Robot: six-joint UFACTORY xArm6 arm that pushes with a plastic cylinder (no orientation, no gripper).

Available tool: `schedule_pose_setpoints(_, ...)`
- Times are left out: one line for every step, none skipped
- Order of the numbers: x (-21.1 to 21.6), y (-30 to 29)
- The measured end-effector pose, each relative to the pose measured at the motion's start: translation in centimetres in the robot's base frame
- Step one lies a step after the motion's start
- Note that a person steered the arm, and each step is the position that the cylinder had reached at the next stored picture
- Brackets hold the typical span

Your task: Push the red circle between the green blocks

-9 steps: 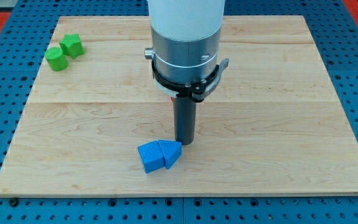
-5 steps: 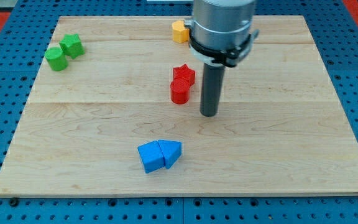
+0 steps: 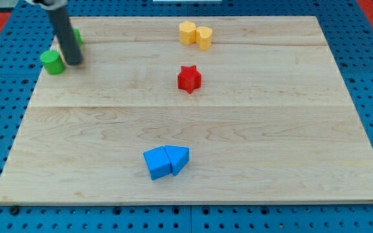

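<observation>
My tip [image 3: 74, 63] rests on the board at the view's upper left, just right of a green cylinder [image 3: 52, 62]. A second green block [image 3: 77, 35] shows only as a sliver behind the rod, above the tip. The rod stands between the two green blocks. No red circle shows anywhere in the view; the rod may hide it. A red star [image 3: 189, 78] sits alone near the board's middle top.
Two yellow blocks [image 3: 187, 31] [image 3: 204, 37] touch each other at the top centre. A blue cube-like block [image 3: 156, 163] and a blue wedge [image 3: 178, 158] touch each other at the bottom centre. The board's left edge lies close to the green cylinder.
The rod moved from the board's middle to the upper left. The red circle beside the red star is gone from sight. The green blocks now stand further apart, with the rod between them.
</observation>
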State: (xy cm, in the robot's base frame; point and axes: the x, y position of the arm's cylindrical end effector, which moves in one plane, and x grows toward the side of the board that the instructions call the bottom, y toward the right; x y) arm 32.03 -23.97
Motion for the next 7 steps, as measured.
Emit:
schedule_pose_setpoints(3.7, 0.4)
schedule_pose_setpoints(8.1, -3.8)
schedule_pose_setpoints(5.4, -5.1)
schedule_pose_setpoints(3.2, -3.6)
schedule_pose_setpoints(1.2, -3.1)
schedule_pose_setpoints(-2.9, -3.1)
schedule_pose_setpoints(-4.3, -5.3)
